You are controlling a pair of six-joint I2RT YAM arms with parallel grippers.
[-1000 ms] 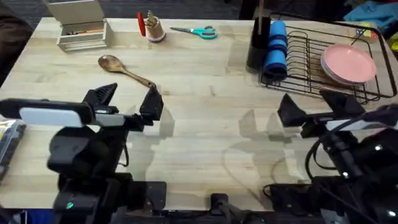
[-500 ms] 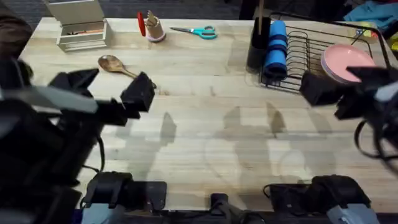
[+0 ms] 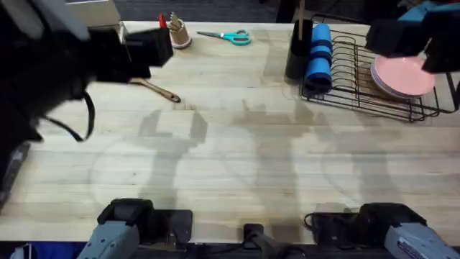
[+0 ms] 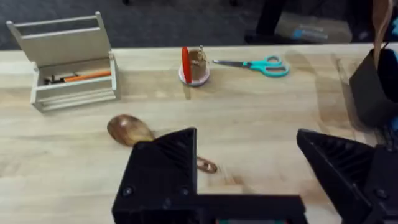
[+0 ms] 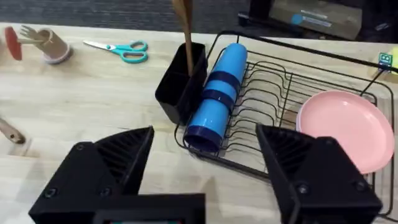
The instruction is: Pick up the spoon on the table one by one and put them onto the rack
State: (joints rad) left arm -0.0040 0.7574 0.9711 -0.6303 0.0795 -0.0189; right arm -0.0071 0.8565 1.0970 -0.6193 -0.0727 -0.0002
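Brown wooden spoon (image 4: pixel 132 130) — oval bowl, slim handle — flat on table (image 4: pixel 261 137), both grippers' fingers spread, empty.

teal scissors (image 3: pixel 226 36) | beige holder (image 4: pixel 65 61) | blue cup (image 5: pixel 217 96) | pink plate (image 5: pixel 342 130)

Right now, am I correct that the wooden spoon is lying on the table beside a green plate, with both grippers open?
Not quite: the plate is pink and sits in the rack, as the right wrist view shows. The spoon does lie on the table, and the left gripper and right gripper are open.
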